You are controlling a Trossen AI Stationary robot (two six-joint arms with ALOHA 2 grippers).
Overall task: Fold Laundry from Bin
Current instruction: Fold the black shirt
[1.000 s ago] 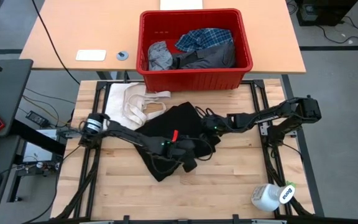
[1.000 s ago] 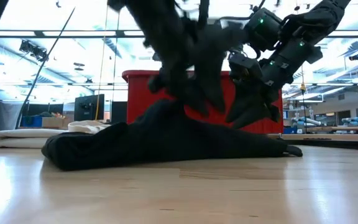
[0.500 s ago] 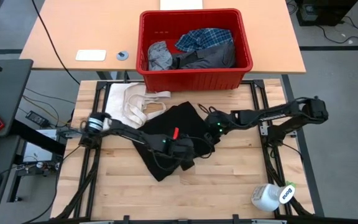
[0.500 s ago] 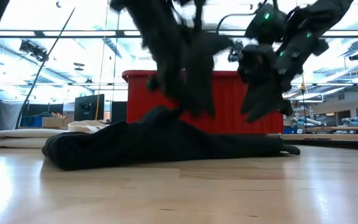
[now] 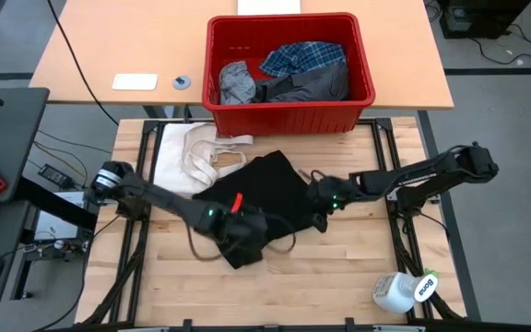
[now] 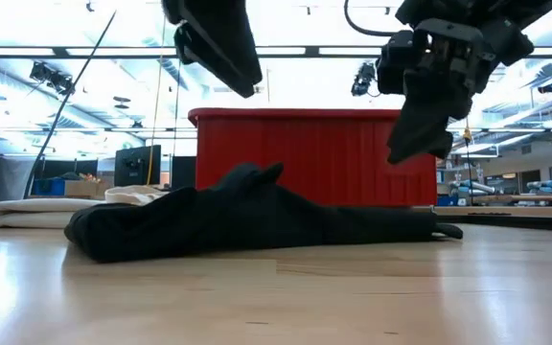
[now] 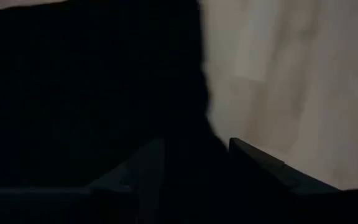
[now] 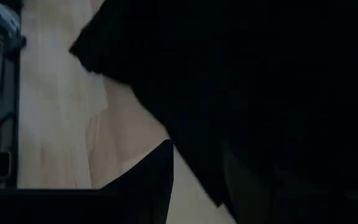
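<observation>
Bottle: a white plastic bottle [image 5: 401, 292] lies on its side at the near right corner of the wooden bench [image 5: 339, 277], well apart from everything else.
Left gripper: the left gripper [image 5: 247, 238] hangs over the near left part of the black garment [image 5: 264, 189], raised clear of it in the low view. Its wrist view shows the two fingers [image 7: 143, 168] with a gap between them and dark cloth under them; whether they pinch that cloth I cannot tell.
Right gripper: the right gripper [image 5: 318, 198] hangs above the garment's right edge, also lifted off the cloth in the low view. Its fingers [image 8: 154, 174] stand apart in the wrist view, with black fabric and bare wood beneath; whether anything is gripped I cannot tell.
Black garment: spread and rumpled across the middle of the bench, a low bump at its centre.
Cream cloth: a cream-white cloth with strap loops [image 5: 196, 152] lies flat at the far left of the bench, touching the black garment's far left edge.
Bin: the red bin [image 5: 289, 111] stands beyond the bench's far edge, on the tan table [image 5: 100, 55].
Bin contents: a light grey garment [image 5: 238, 81] at the left, a dark grey garment [image 5: 307, 86] in the middle, a blue-and-white plaid shirt [image 5: 302, 57] at the far side.
Table items: a white flat pad [image 5: 135, 81] and a small round disc [image 5: 182, 82] lie left of the bin.
</observation>
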